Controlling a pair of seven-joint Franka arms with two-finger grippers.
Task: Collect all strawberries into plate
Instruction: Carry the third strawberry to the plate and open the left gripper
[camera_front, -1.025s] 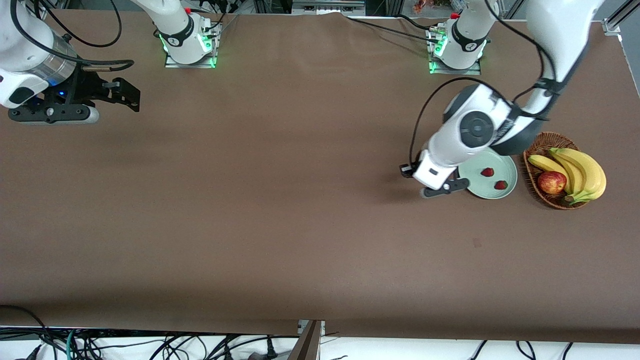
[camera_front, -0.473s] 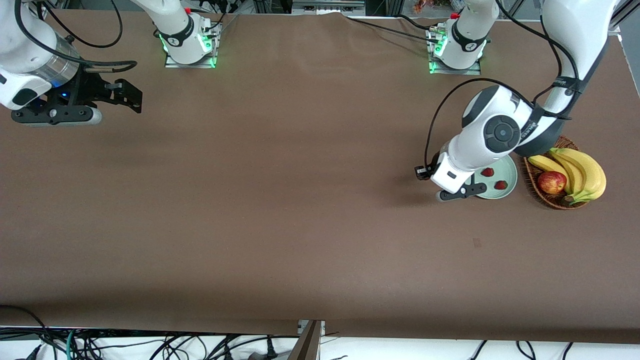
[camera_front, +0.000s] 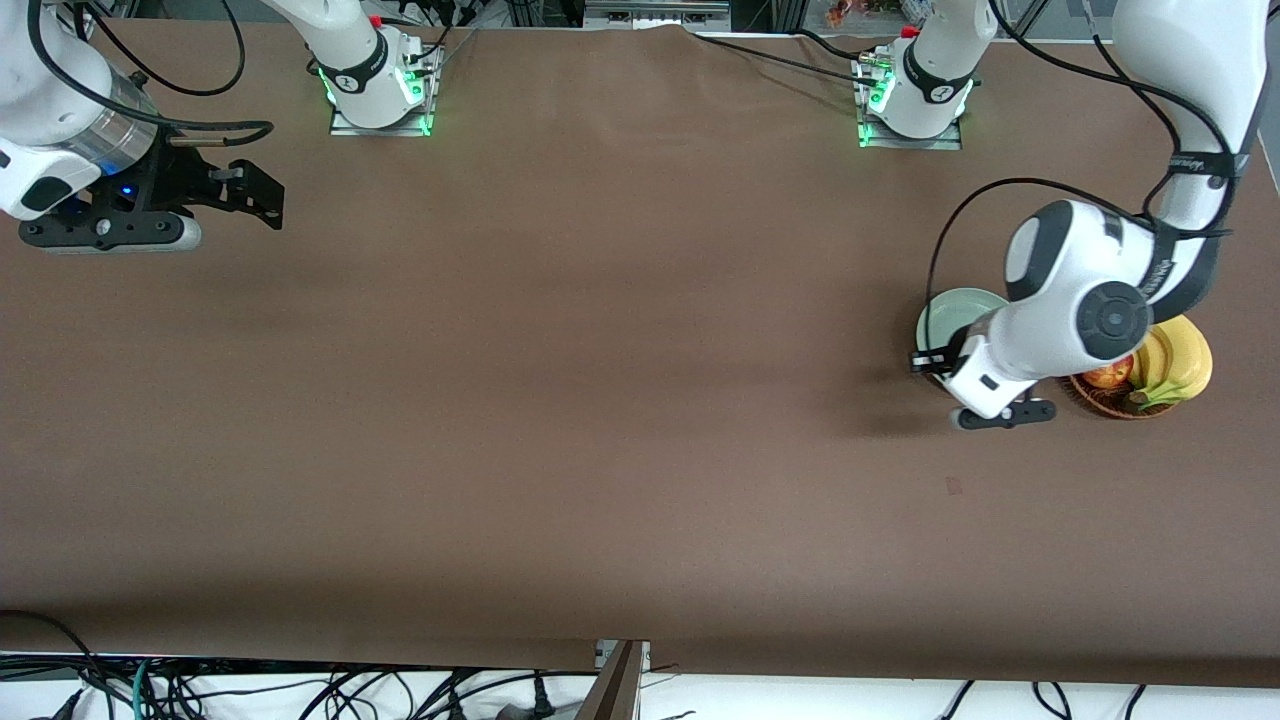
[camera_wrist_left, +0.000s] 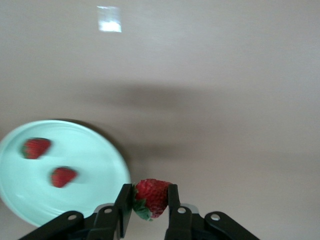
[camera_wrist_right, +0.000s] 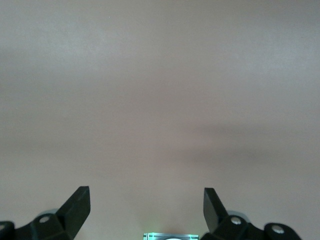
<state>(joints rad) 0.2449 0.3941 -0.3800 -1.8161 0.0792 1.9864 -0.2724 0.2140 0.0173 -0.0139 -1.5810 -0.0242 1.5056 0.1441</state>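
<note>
The left tool has swung toward the basket, gripping a strawberry beside the plate holding two strawberries. The right tool waits, spread wide.

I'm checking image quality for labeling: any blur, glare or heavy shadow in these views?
Left wrist view: the two strawberries on the plate look smeared, the held strawberry sharper; a pale glare patch and a broad dark shadow lie on the table. Front view: a soft shadow beside the left gripper. Right wrist view: even, hazy.
</note>
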